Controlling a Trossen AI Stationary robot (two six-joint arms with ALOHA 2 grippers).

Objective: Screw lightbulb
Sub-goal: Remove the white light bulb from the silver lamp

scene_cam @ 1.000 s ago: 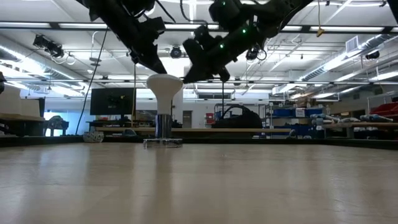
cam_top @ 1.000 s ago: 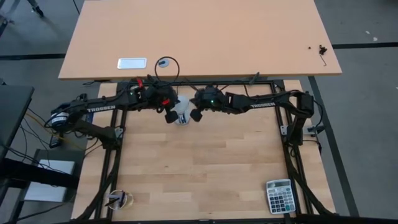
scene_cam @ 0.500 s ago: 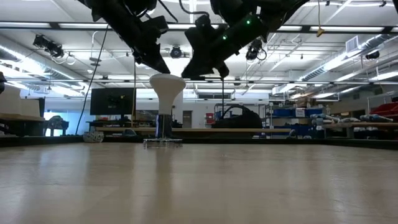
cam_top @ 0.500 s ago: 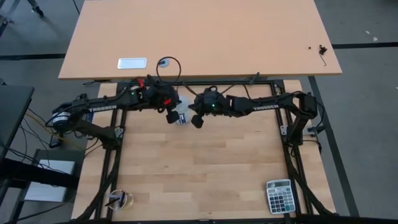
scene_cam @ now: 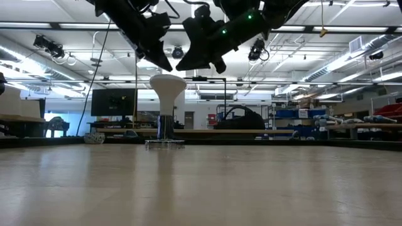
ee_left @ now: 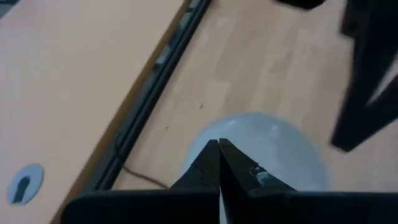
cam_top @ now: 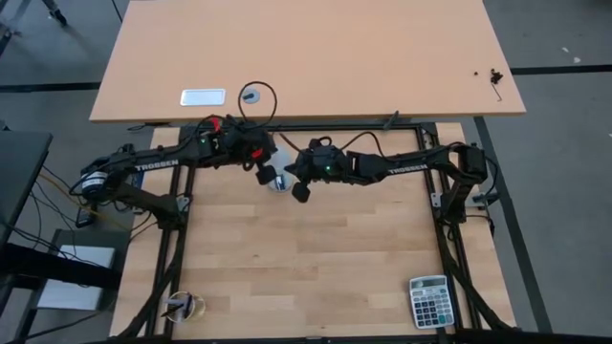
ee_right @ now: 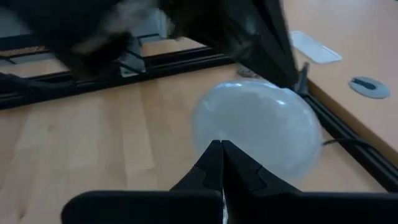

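The white lightbulb [cam_top: 277,180] [scene_cam: 168,88] stands upright near the table's far edge. Its wide round face is up, and its narrow base is in the socket [scene_cam: 164,143] on the table. My left gripper [cam_top: 263,175] [scene_cam: 164,64] [ee_left: 219,149] hangs shut just above the bulb's left rim. My right gripper [cam_top: 298,189] [scene_cam: 217,66] [ee_right: 221,149] is also shut and hangs above and to the right of the bulb. In both wrist views the bulb's face [ee_left: 261,143] [ee_right: 255,130] lies just beyond the closed fingertips. The low view shows a gap between each gripper and the bulb.
A calculator [cam_top: 430,301] lies at the near right corner and a small object [cam_top: 182,306] at the near left. Black frame rails [cam_top: 335,127] run along the far edge. Beyond them stands a tan table [cam_top: 382,57] with a white plate [cam_top: 203,96] and a cable grommet [cam_top: 251,94].
My right gripper, still shut, has swung toward the table's near edge and slightly up, from beside the bulb's right rim to a place higher above it. The bulb has stayed upright in the socket.
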